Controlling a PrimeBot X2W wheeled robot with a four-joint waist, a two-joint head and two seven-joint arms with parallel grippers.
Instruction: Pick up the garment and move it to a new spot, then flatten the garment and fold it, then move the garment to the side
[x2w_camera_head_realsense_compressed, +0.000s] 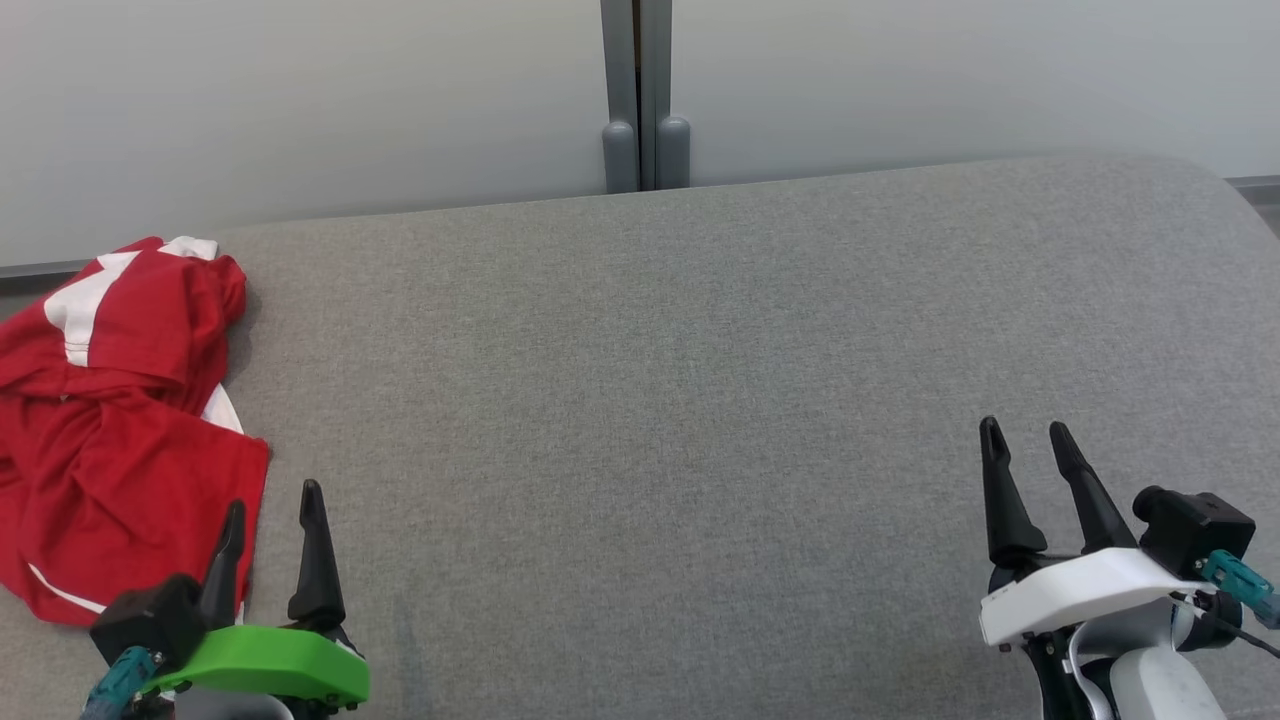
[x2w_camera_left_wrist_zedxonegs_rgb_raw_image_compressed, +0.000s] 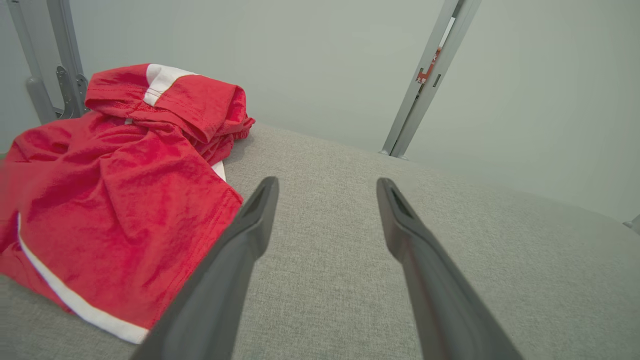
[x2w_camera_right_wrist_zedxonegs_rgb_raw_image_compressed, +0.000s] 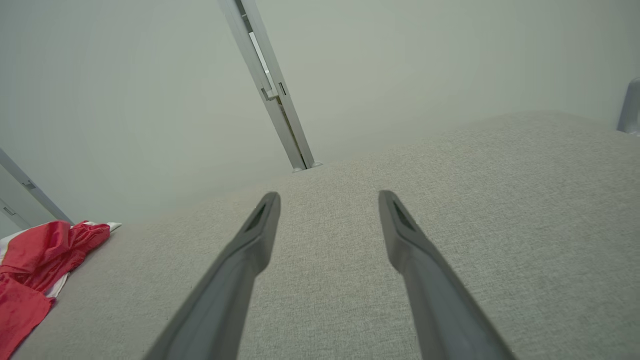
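Left end effector and right end effector both wide, empty; crumpled red garment beside the left.

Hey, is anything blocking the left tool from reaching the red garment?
Nothing visible. The open left tool sits beside the crumpled red and white cloth garment, with just bare grey fabric surface between them.

Grey fabric surface near; pale wall panels far, grey metal post between them.
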